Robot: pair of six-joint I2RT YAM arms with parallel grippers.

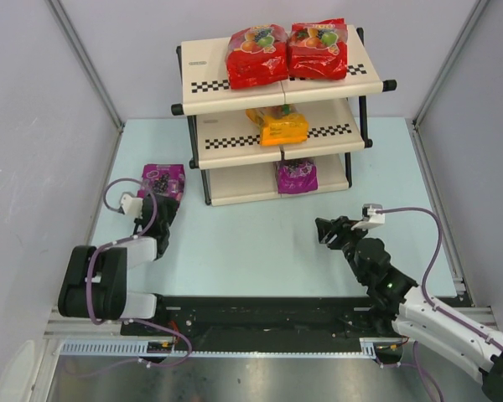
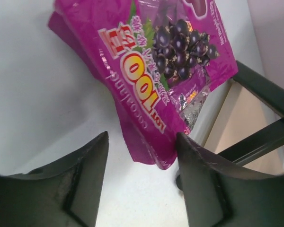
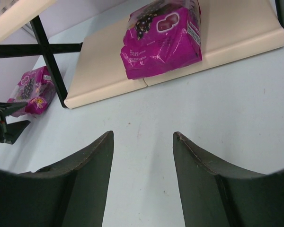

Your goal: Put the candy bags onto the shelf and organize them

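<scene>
Noting the cream black-framed shelf (image 2: 248, 118) at two o'clock, we see our left pincer's (image 2: 142, 137) wide jaws perhaps touching the glossy purple pouch (image 2: 156, 52) at twelve.

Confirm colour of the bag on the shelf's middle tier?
Orange-yellow bag; shows best in the top external view.

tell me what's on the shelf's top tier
Left red bag and right red bag, side by side on the shelf panel. Whatever lies beneath them is covered.
</scene>
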